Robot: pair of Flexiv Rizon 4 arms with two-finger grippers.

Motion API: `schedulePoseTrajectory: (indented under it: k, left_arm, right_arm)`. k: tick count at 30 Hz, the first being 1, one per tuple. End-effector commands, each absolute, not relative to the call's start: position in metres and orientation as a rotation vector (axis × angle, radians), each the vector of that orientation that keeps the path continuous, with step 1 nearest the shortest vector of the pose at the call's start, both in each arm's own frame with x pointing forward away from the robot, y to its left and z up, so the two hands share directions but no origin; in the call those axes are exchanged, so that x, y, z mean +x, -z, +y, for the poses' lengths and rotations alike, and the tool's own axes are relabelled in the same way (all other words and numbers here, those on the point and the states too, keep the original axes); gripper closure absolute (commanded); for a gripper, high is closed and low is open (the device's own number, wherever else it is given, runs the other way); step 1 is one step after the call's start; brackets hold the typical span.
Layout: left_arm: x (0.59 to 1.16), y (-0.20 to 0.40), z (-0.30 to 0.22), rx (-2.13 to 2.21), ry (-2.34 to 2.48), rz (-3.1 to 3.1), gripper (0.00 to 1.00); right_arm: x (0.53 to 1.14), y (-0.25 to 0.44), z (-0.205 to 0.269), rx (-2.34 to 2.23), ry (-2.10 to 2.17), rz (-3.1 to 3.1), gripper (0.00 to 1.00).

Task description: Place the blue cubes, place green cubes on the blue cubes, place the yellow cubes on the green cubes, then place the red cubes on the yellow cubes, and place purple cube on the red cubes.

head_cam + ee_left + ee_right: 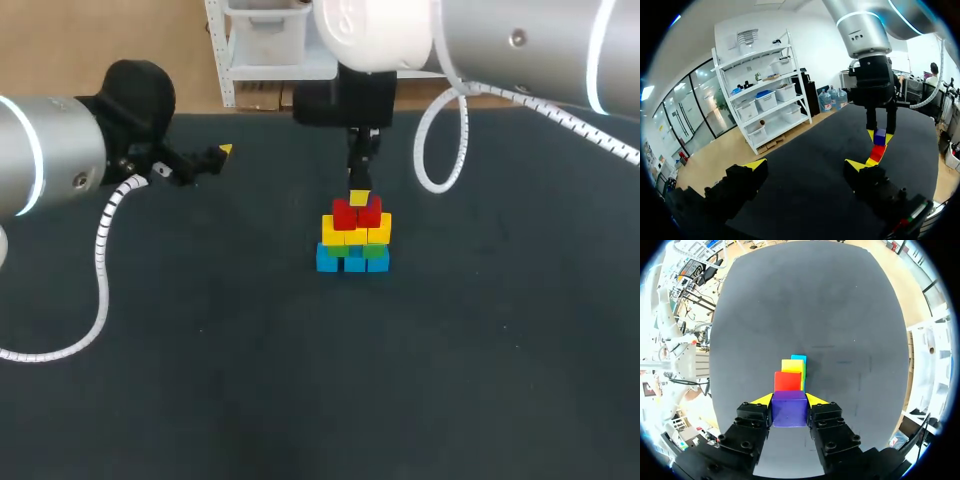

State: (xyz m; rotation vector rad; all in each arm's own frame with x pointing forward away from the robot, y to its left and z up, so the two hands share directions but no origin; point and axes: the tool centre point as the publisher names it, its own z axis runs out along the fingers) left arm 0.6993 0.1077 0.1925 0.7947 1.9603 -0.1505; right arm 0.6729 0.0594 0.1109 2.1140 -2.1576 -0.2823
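Purple cube (789, 409), gripped between the right jaws, hangs just over the red cubes (356, 214), which top yellow cubes (334, 235), green cubes (376, 252) and blue cubes (329, 261) on the tabletop (300, 380). The left jaws gape empty, well apart from them.

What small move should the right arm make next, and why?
Probably lower the right gripper straight down a little. It is shut on the purple cube, which seems to hang just above the red cubes, the stack's top layer.
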Motion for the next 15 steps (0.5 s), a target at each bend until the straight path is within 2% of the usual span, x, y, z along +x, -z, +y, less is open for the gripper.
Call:
schedulePoseTrajectory:
  k: [1, 12, 15]
  left_arm:
    - [0.7007, -0.1924, 0.1086, 0.798, 0.156, 1.959, 0.0]
    - [0.7007, -0.1924, 0.1086, 0.798, 0.156, 1.959, 0.0]
    - [0.7007, -0.1924, 0.1086, 0.798, 0.156, 1.959, 0.0]
  right_arm:
    - [0.6683, -0.1099, 0.0575, 2.125, 0.283, -2.164, 1.0]
    - [0.6646, -0.1094, 0.0608, 2.145, 0.281, -2.151, 1.0]
    - [0.6647, -0.1093, 0.061, 2.152, 0.274, -2.15, 0.77]
